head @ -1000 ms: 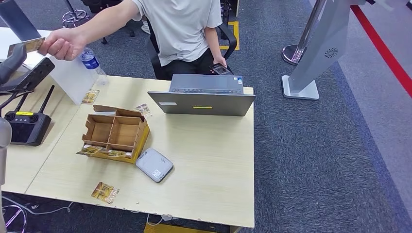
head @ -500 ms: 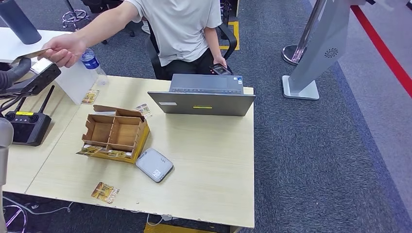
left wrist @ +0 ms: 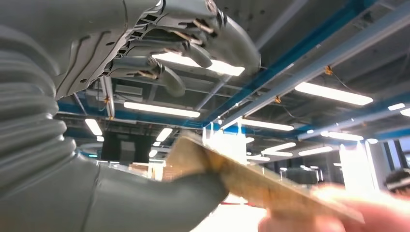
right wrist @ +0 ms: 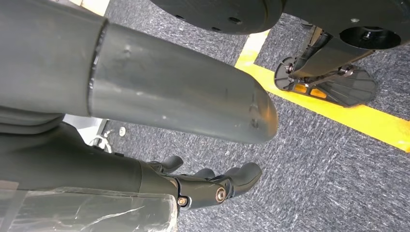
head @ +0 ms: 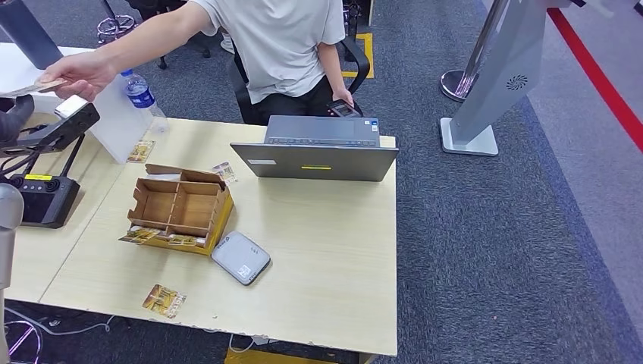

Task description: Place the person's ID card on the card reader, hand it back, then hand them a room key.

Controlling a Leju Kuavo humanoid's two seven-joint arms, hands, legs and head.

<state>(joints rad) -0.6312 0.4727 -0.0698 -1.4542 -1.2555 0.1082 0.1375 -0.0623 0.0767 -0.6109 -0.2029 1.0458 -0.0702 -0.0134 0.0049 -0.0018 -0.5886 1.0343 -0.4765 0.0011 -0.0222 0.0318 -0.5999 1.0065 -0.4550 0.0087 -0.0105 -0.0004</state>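
Observation:
A person sits behind the desk and holds a tan ID card (head: 30,87) out in one hand (head: 79,72) at the far left. My left hand (head: 14,114) is raised at the picture's edge just under the card. In the left wrist view the card (left wrist: 251,181) lies on my thumb (left wrist: 159,195), my other fingers (left wrist: 193,46) are spread well apart from it, and the person's fingers (left wrist: 329,212) still grip its far end. The grey card reader (head: 240,258) lies bare on the desk. My right hand (right wrist: 217,186) hangs over the carpet holding nothing.
A cardboard divider box (head: 180,206) with gold key cards stands left of the reader. Loose gold cards (head: 163,300) lie near the front edge and by a water bottle (head: 142,95). A laptop (head: 318,152) sits at the back, and a black remote (head: 42,199) lies on the left table.
The person's hand has carried the card leftward and a little down. My left hand has sunk, staying under the card.

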